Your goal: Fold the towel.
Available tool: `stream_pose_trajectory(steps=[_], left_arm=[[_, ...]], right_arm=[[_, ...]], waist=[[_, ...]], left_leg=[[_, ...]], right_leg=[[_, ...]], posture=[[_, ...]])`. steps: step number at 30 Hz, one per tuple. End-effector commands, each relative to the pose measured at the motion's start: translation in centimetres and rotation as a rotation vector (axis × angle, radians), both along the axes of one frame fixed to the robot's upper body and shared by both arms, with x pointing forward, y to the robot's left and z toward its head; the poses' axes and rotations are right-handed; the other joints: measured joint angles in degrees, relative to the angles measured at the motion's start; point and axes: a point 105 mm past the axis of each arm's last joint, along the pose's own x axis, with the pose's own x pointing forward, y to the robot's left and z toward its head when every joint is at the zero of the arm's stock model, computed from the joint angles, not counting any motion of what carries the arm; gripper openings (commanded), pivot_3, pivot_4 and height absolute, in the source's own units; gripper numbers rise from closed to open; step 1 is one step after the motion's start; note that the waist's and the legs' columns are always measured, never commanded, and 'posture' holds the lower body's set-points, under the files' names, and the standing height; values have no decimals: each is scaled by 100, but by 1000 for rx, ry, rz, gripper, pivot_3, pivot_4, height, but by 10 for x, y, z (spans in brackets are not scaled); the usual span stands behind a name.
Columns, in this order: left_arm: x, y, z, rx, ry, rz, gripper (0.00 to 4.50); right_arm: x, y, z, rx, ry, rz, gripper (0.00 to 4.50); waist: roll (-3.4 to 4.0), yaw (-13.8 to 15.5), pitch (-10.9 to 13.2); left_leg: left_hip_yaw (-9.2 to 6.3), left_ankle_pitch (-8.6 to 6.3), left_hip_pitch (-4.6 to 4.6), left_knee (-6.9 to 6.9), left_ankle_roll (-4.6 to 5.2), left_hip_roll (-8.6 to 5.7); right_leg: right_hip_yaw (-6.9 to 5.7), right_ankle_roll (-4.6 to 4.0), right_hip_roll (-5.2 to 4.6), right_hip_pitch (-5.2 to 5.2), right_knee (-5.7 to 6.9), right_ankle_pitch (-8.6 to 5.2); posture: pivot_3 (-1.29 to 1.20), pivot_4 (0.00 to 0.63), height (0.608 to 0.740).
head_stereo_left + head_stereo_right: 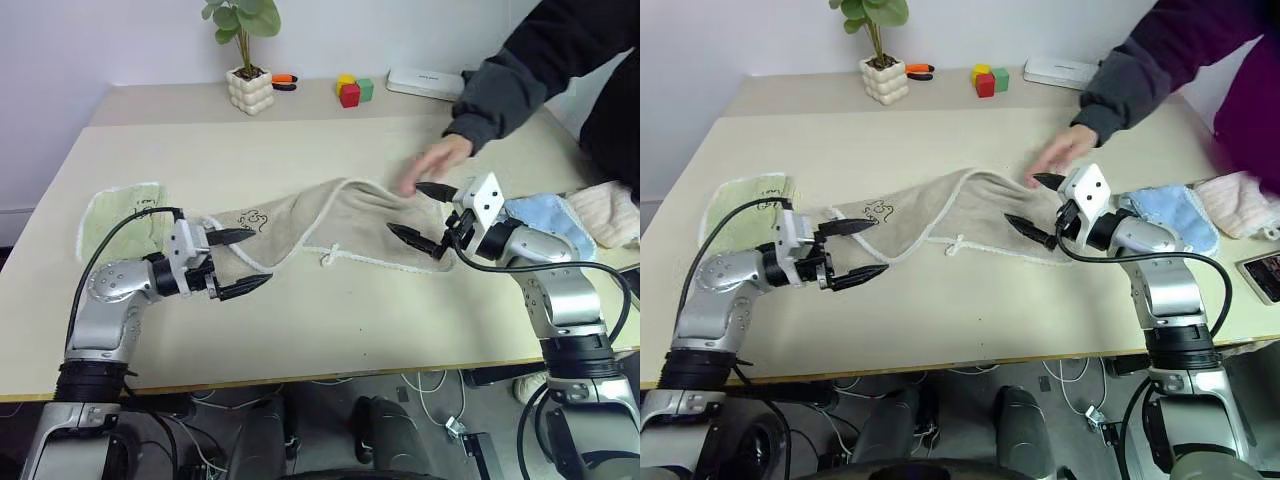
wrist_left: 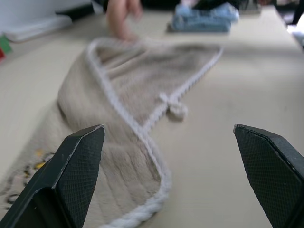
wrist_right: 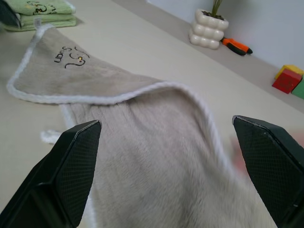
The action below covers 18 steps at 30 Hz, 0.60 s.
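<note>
Because the towel (image 1: 330, 225) lies crumpled across the table (image 1: 330, 330) with its long axis running left to right, the head views put one end by each arm: the left pincer (image 1: 240, 262) gapes empty at the embroidered end, the right pincer (image 1: 420, 213) gapes empty at the other. In the left wrist view the corded edge sits between the wide jaws. The right wrist view looks along the cloth.

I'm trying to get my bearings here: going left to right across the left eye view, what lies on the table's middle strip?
Light green towel → left hand → beige towel → right hand → light blue towel.
</note>
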Motion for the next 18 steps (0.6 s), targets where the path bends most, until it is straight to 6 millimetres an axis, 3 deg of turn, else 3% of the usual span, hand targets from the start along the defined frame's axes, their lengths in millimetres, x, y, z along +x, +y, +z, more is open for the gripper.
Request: stream_pose_trajectory(steps=[1, 5, 10, 18], left_arm=[[6, -3, 3, 76, -73, 19, 4461], [10, -5, 15, 54, -102, 20, 4461], [9, 5, 8, 75, -49, 1, 4461], [9, 0, -4, 131, -38, -17, 4461]], right_arm=[[1, 1, 15, 19, -71, -5, 4500], [-1, 4, 15, 34, -78, -8, 4500], [-3, 3, 11, 38, -74, -20, 4500], [-4, 6, 12, 42, -81, -26, 4500]], waist=[[0, 2, 0], [0, 3, 0], [1, -7, 0], [1, 4, 0]], left_leg=[[0, 0, 0, 0, 0, 0], [0, 0, -1, 0, 0, 2], [1, 0, 1, 0, 0, 2], [1, 0, 0, -1, 1, 2]], right_leg=[[0, 0, 0, 0, 0, 0], [0, 1, 0, -1, 1, 1], [0, 1, 0, 0, 1, 1], [0, 2, 0, 0, 3, 1]], posture=[[0, 150, 740], [0, 150, 740], [0, 150, 740], [0, 150, 740]])
